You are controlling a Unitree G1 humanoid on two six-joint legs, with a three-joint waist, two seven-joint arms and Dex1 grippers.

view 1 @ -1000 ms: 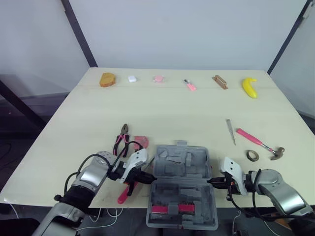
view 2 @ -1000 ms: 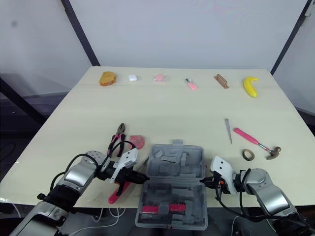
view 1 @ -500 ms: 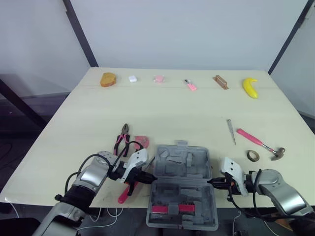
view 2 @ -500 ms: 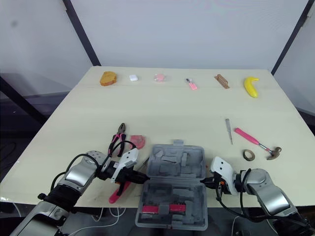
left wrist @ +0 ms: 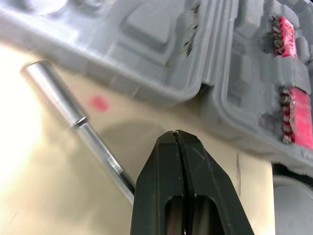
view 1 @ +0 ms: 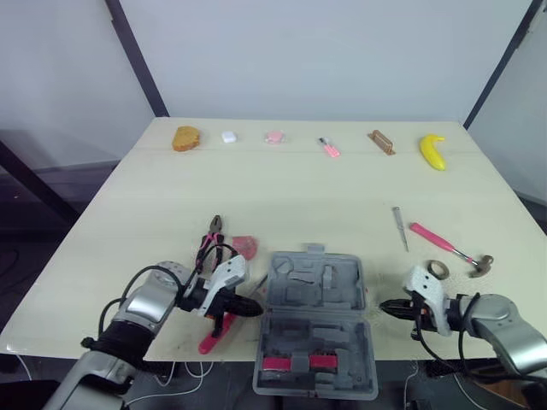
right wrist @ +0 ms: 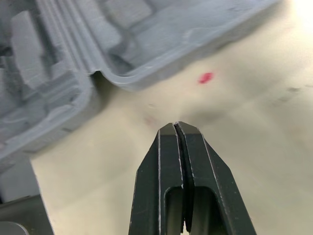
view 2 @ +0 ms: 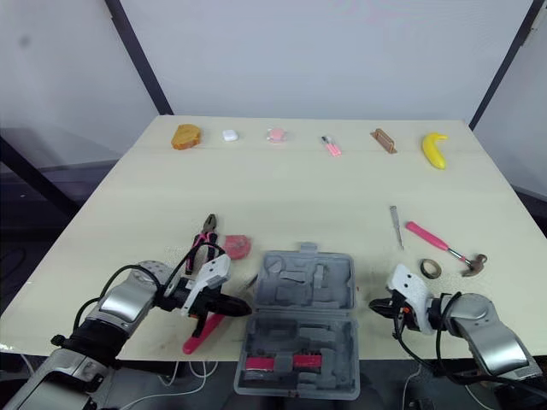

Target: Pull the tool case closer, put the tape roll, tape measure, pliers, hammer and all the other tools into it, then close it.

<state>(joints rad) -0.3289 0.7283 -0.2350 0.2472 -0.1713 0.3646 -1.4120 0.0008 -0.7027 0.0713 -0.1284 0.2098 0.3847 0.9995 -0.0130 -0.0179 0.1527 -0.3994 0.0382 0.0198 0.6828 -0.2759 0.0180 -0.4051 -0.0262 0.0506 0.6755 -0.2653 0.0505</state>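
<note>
The left gripper (left wrist: 174,134) has its two black fingers pressed flat together with nothing between them; the tips hang over bare table just short of the left side of the tool case (view 1: 314,290), not touching it. The metal shaft of a pink-handled screwdriver (left wrist: 73,113) runs slantwise beside and under those fingers. The right gripper (right wrist: 177,125) is likewise closed and empty, its tips over the tabletop a little off the case's right side, near the hinge, with a gap of table between them. Each gripper points inward at the case from its own side. The grey case lies open at the table's near edge, between the two grippers, with its hinge line running left to right; the lid half lies farther away with the handle pointing to the far side, and the tray half with pink inserts appears to reach past the near edge of the table (view 1: 282,188). To its left, the pliers (view 1: 210,244) lie with their jaws pointing away, just beside the pink tape measure (view 1: 245,246). To the right lie the tape roll (view 1: 438,270) and the hammer (view 1: 449,248), its pink handle slanting away leftward.
</note>
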